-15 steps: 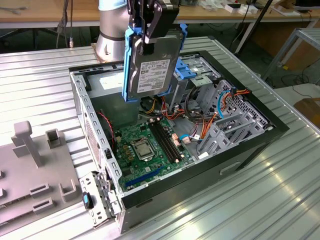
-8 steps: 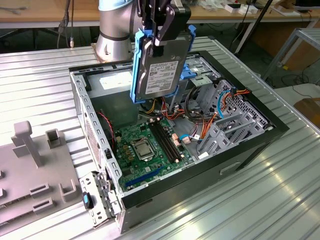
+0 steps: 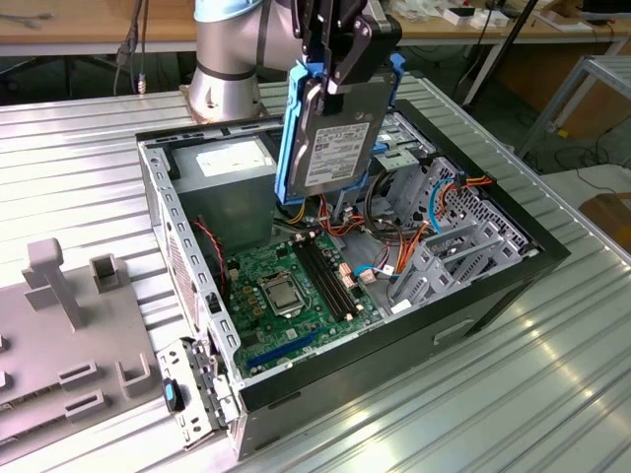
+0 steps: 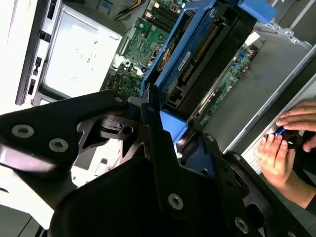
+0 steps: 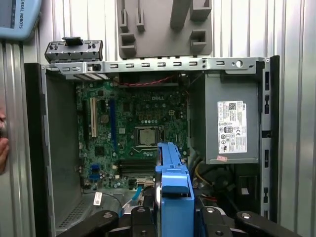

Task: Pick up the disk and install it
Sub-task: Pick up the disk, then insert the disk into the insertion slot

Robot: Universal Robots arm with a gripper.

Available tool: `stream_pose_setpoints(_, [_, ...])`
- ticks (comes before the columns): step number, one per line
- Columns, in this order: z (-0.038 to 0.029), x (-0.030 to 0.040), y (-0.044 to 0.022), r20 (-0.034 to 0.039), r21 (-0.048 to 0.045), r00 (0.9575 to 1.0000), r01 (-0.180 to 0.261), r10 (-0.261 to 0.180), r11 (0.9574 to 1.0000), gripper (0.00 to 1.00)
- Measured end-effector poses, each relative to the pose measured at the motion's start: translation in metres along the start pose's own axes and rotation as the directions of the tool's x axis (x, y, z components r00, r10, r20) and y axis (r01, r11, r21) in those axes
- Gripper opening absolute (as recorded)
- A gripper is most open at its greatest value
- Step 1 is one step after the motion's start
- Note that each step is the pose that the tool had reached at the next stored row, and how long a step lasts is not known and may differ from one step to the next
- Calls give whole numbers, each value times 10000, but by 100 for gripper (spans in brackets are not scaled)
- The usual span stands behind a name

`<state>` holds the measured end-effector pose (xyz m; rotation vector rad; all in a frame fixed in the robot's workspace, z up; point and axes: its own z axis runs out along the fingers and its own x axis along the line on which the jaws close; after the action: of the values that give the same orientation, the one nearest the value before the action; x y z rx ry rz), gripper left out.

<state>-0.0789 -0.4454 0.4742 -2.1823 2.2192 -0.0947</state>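
Status: disk picked up, not yet installed.

The disk (image 3: pixel 330 133) is held clear of the surface (image 3: pixel 493 394), above the open computer case (image 3: pixel 163 222). It is gripped by the end effector (image 3: pixel 335 77), whose fingers are closed on the upper end of the blue-railed frame. The disk is hung on edge, near upright, with its labelled face turned toward the exterior camera.

Judged reason for this hold: with the grip taken at one end, the lower end and most of both long rails are left free. Nothing of the end effector is thus set between the disk and the case interior.

The case is laid on its side with the side panel off, so the interior is open from above. The motherboard (image 3: pixel 286 286) is exposed on the case floor. The disk is positioned over the cabled region between the power supply (image 3: pixel 232 182) and the drive cage (image 3: pixel 439 232). No contact with either is seen.

A grey fixture plate (image 3: pixel 69 335) is laid on the surface at the exterior view's left, well apart from the disk.

A person's hand (image 4: pixel 281 153) is noted at the case rim in the second wrist view. Its purpose cannot be told.
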Motion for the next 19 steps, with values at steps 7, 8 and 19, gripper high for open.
stream_pose_setpoints(7, [8, 0, -40, 0, 6, 10000, -1, 1, 10000, 37])
stream_pose_setpoints(8, [8, 0, -40, 1, 6, 10000, -1, 1, 10000, 37])
stream_pose_setpoints(19, [8, 0, -43, 0, 6, 10000, 0, 0, 10000, 37])
